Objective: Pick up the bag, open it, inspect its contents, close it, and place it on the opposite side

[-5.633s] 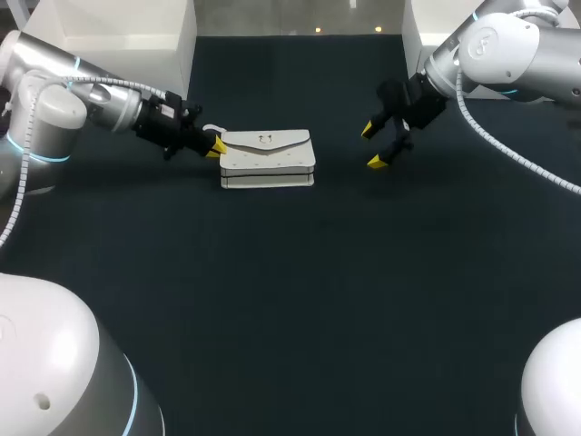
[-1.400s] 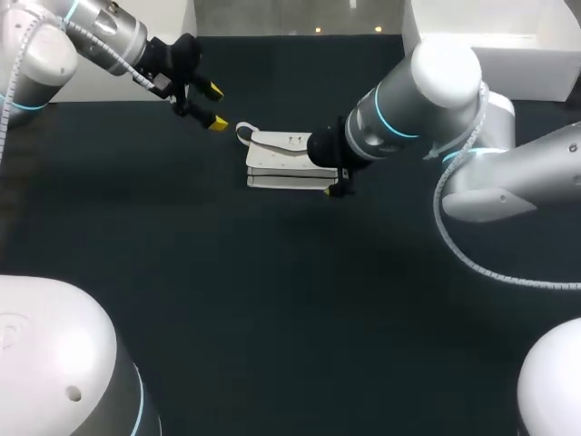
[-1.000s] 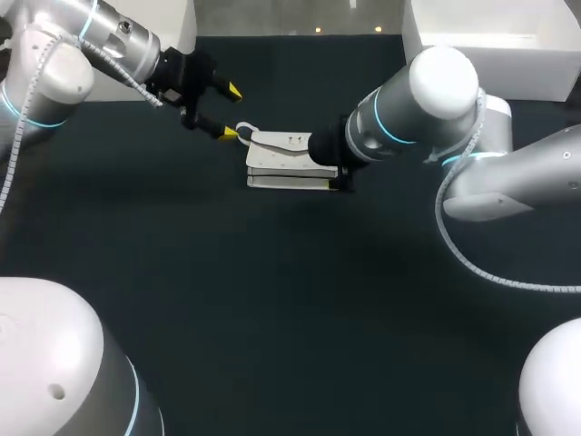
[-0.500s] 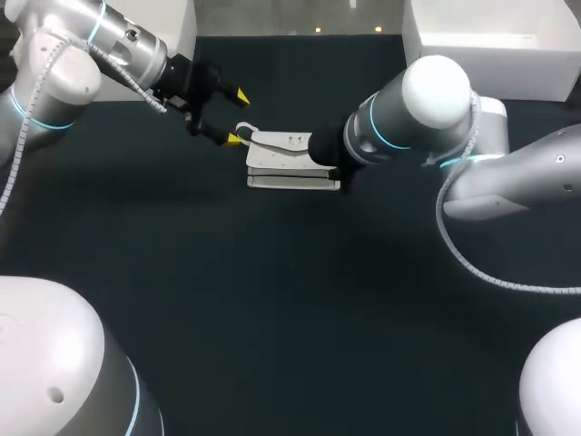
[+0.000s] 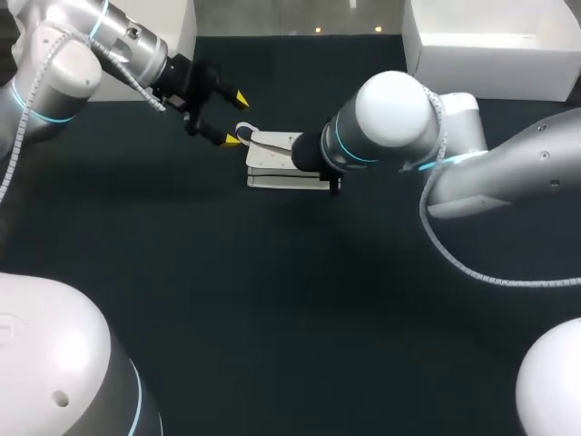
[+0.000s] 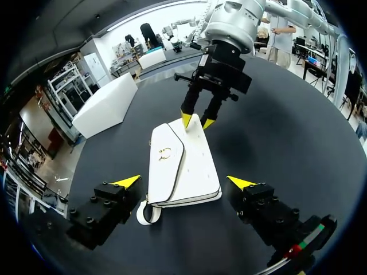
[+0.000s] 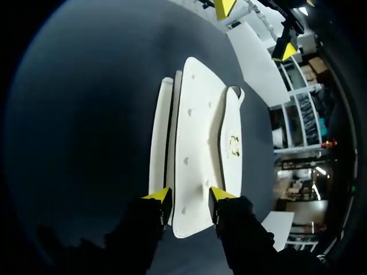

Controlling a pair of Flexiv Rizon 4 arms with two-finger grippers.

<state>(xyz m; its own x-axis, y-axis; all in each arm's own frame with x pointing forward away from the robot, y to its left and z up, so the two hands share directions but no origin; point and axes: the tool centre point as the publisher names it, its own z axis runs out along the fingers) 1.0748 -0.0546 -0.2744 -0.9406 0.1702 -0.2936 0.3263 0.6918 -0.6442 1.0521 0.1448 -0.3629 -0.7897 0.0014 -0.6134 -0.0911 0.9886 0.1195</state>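
Working over a wide dark matte table [image 5: 272,318], with a flat white leather handbag [image 5: 272,162] lying on its side in the far middle of it, resting on the surface and not yet lifted. Reaching across from the right with the thick silver right arm [image 5: 390,127], elbow swinging high over the middle and forearm angling low toward the handbag's right end, probably so as to come in level with the tabletop. Stretching in from the far left corner with the matching silver left arm [image 5: 82,45], wrist pointing along the table at the opposite end. Bracketing the handbag from both ends, presumably to steady it for the pickup and the opening to follow. Closing the right gripper on the right end, yellow tips narrowing from two sides on the middle panel (showing most plainly from that arm's own wrist camera). Holding the left gripper [image 6: 183,182] spread wide and gripping nothing, tips hanging either side of the near end without touching, seemingly lining up on the small white strap loop [image 6: 146,213] curling out of that corner. Leaving the little gold ring clasp [image 6: 165,153] on the closed flap untouched, suggesting an early stage, before any opening.
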